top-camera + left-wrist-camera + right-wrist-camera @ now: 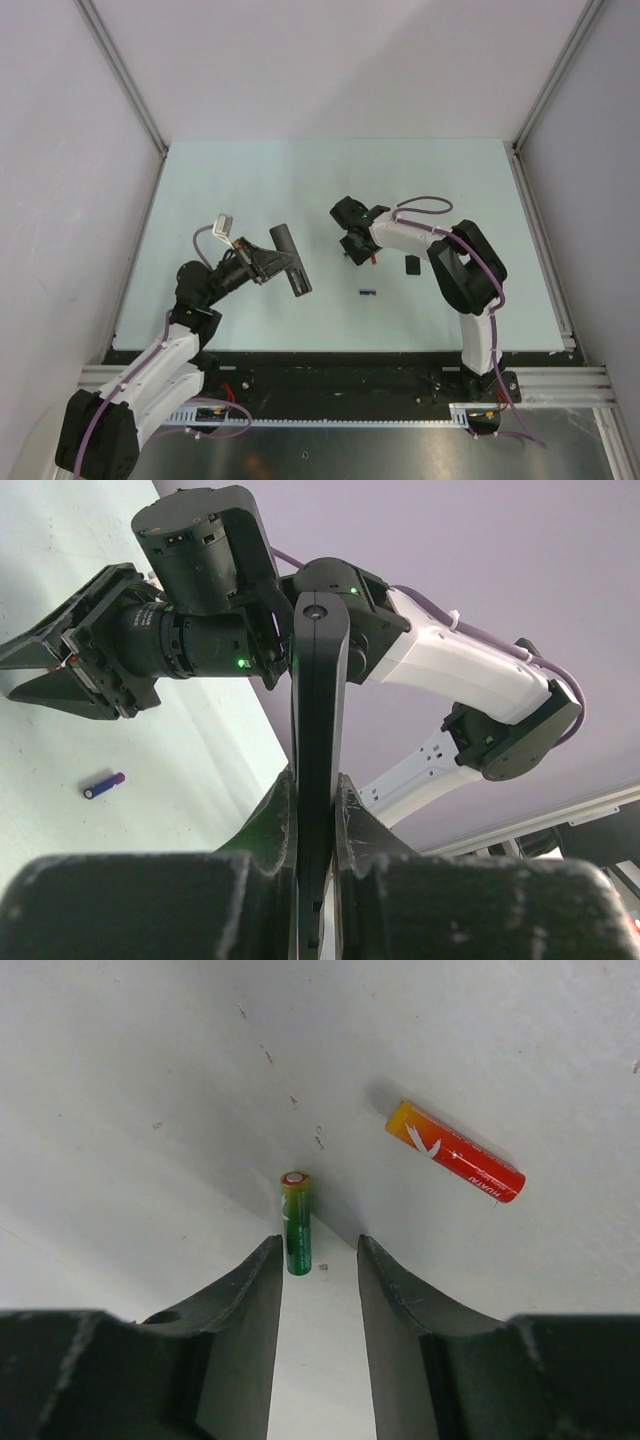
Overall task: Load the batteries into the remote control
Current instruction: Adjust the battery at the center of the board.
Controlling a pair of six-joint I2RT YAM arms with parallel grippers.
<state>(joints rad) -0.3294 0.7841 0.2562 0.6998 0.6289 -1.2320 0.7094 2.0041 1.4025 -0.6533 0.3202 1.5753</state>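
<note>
My left gripper (pixel 272 262) is shut on the remote control (pixel 291 260), a slim black bar held above the table; in the left wrist view the remote (pixel 320 710) stands edge-on between the fingers (pixel 265 825). My right gripper (pixel 318 1252) is open and low over the table, its fingertips either side of the near end of the green battery (pixel 296 1223), not gripping it. The red battery (pixel 455 1151) lies to the right, apart from it. From above, the right gripper (pixel 351 250) hides all but an end of the green battery; the red one (pixel 374 259) peeks out beside it.
A blue-purple battery (pixel 367 292) lies on the table nearer the arms; it also shows in the left wrist view (pixel 104 785). A small black piece (pixel 412 265) lies right of the right gripper. Walls enclose the pale table (pixel 300 180) on three sides.
</note>
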